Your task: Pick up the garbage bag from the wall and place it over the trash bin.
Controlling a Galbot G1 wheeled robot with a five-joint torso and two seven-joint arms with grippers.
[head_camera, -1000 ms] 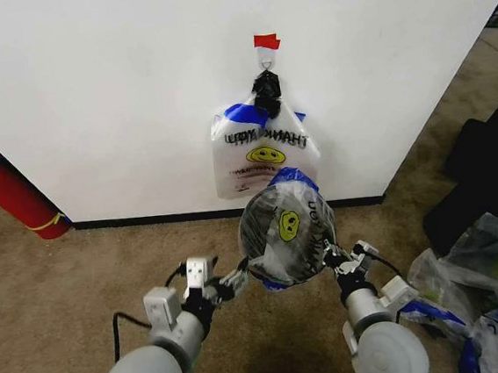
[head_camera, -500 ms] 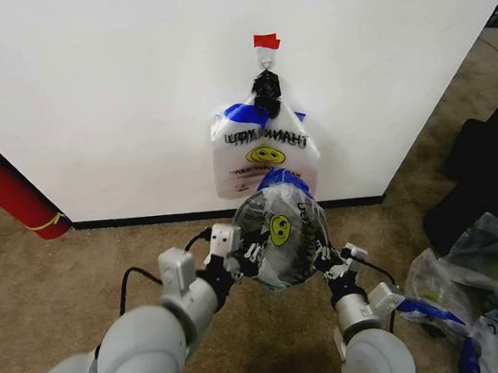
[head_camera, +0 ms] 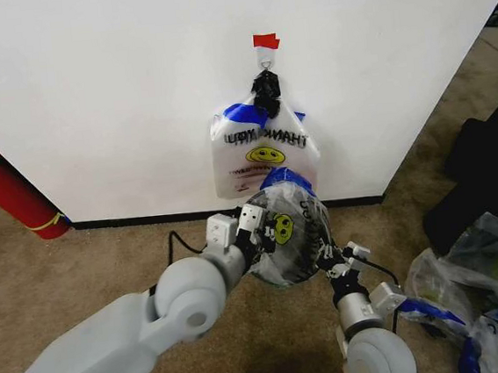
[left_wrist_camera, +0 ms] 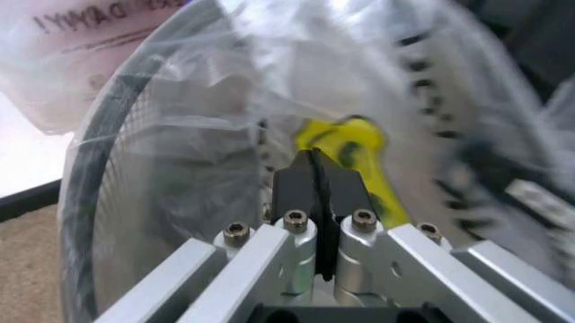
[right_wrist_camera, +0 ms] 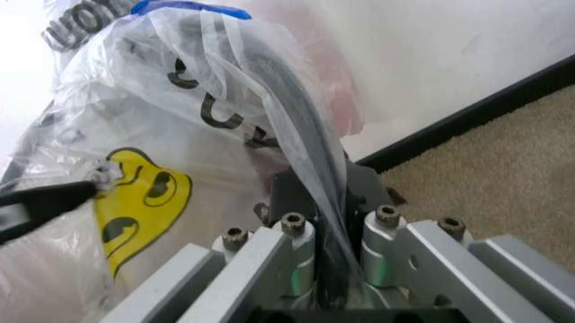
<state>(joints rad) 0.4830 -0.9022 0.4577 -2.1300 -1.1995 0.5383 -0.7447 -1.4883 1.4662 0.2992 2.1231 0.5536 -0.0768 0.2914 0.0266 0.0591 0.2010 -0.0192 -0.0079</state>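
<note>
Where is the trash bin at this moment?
In the head view the trash bin stands on the carpet at centre, below the bunch of bags on the wall, covered by the garbage bag, between the left gripper and right gripper.

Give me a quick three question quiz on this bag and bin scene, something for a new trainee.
1. True or false: the garbage bag lies flat on the carpet beside the trash bin.
2. Multiple choice: what hangs from the wall hook? A) a coat B) a clipped bunch of bags C) a broom.
3. Fill in: the left gripper has its jaws shut at the bag's yellow ____ face, while the right gripper clamps the bagged rim.
Key: 1 false, the bag is draped over the bin. 2 B. 3 smiley.
</note>
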